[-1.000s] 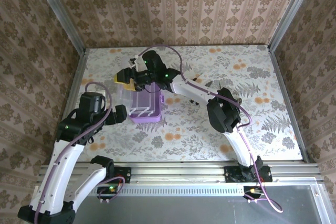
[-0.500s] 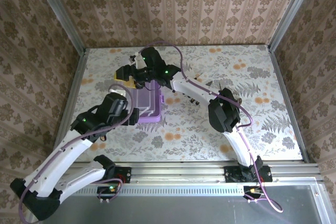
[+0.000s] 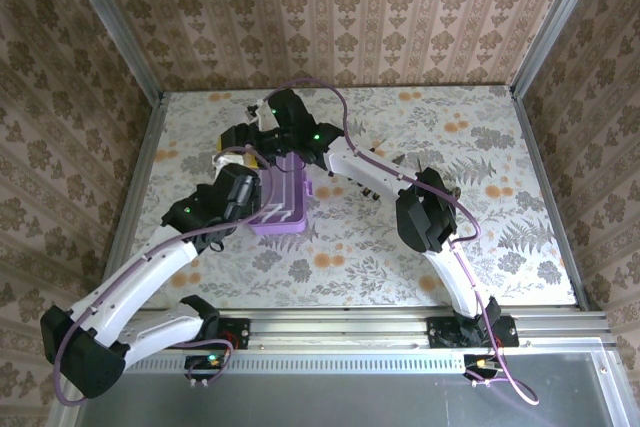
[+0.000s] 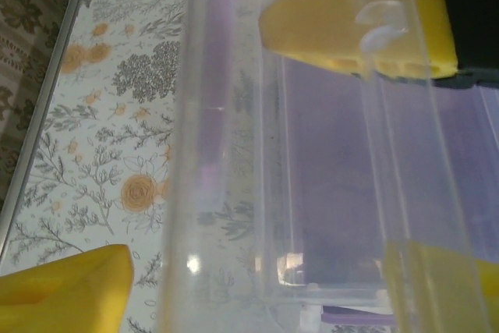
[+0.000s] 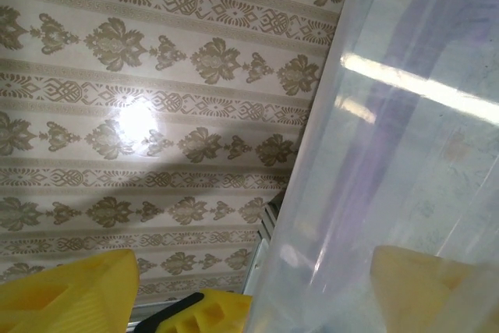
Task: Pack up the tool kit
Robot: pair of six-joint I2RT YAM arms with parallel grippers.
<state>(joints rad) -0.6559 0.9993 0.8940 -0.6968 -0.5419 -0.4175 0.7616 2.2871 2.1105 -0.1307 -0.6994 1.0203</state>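
The tool kit's lilac case [image 3: 283, 209] lies left of centre on the table with its clear lid [image 4: 234, 154] tilted up. In the top view my left gripper [image 3: 248, 187] is at the lid's left side. In the left wrist view this gripper [image 4: 257, 271] is open and the lid edge stands between its yellow fingers [image 4: 70, 286], with a gap on the left. My right gripper [image 3: 245, 152] reaches in from the right. It is open, and in the right wrist view [image 5: 257, 271] the lid [image 5: 405, 115] runs between its fingers [image 5: 70, 294]. The case's inside is blurred.
The right arm's elbow [image 3: 425, 212] hangs over the table right of the case. A metal frame rail [image 3: 140, 177] and papered walls border the floral tabletop [image 3: 500, 157]. The left arm's forearm [image 3: 150, 267] crosses the near left corner.
My left arm has swung in from the left to the case, and its jaws now straddle the raised lid and stand a little narrower. The right gripper has barely moved.
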